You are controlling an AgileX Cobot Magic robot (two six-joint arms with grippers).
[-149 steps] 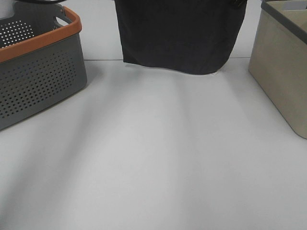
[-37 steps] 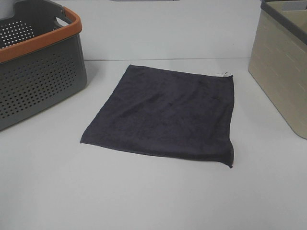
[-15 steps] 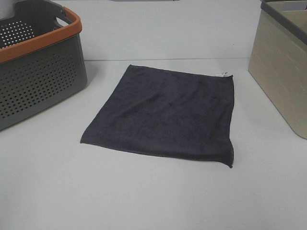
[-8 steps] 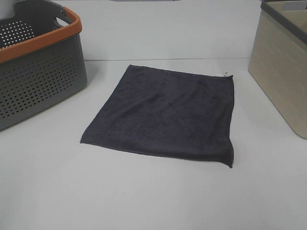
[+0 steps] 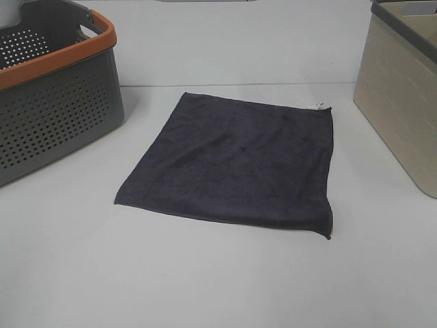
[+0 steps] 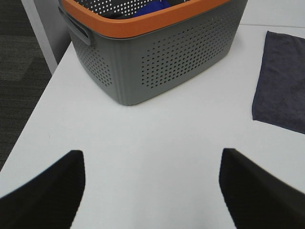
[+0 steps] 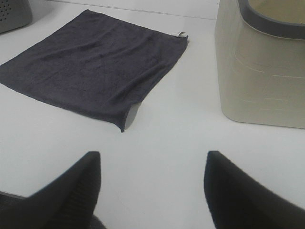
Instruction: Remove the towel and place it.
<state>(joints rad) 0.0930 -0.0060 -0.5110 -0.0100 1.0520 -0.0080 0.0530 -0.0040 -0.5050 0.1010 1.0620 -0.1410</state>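
The towel (image 5: 235, 160) is a soft, fuzzy cloth, dark purple-grey and almost square. It lies spread out flat on the smooth white table (image 5: 205, 280), in the middle, between the two bins. A tiny white tag (image 5: 319, 105) sticks out at one far corner. The near corner by the tan bin lifts up a little from the table.

On the left side stands a grey basket (image 5: 58, 102) made of hard plastic. Its walls are full of small round holes, and it has an orange rim and a handle hole. Something blue (image 6: 152, 7) lies inside it, but I cannot tell what it is.

On the right side stands a tan bin (image 5: 403, 96) with flat walls, rounded corners and a dark grey rim. I cannot see what is inside.

The left claw (image 6: 151, 188) is spread wide and holds nothing. It hangs over bare table near the basket. The right claw (image 7: 152, 186) is spread wide too, with nothing in it, over the table near the towel's lifted corner.
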